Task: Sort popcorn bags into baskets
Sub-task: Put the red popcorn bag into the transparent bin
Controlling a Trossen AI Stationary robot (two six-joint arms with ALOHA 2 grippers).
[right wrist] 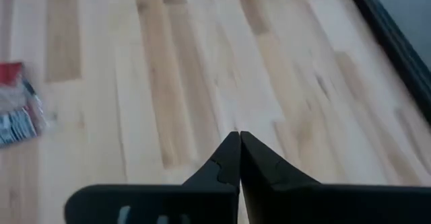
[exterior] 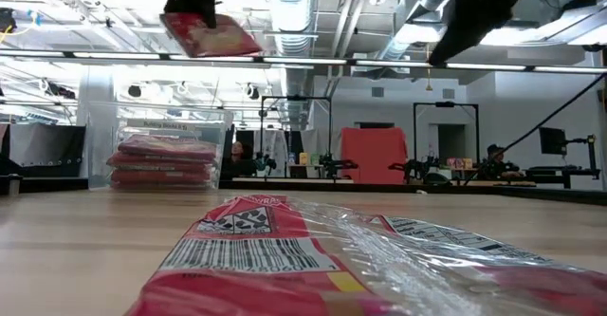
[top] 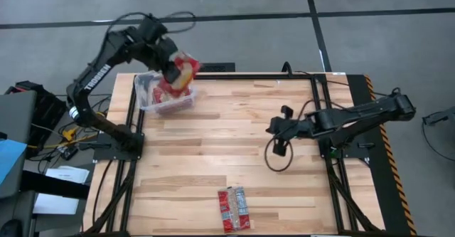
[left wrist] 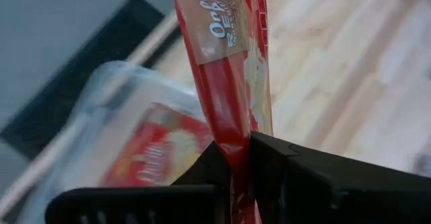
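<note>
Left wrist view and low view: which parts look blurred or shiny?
Left wrist view: the clear tub behind the held popcorn bag is smeared. Low view: the nearest popcorn bag is soft, its wrapper glaring; the tub looks sharper.

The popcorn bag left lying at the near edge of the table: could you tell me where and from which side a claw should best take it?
The remaining popcorn bag lies flat on the table. Coming straight down and pinching a short end edge probably works best; the left claw holds its bag by such an edge. The right claw is the closer one.
</note>
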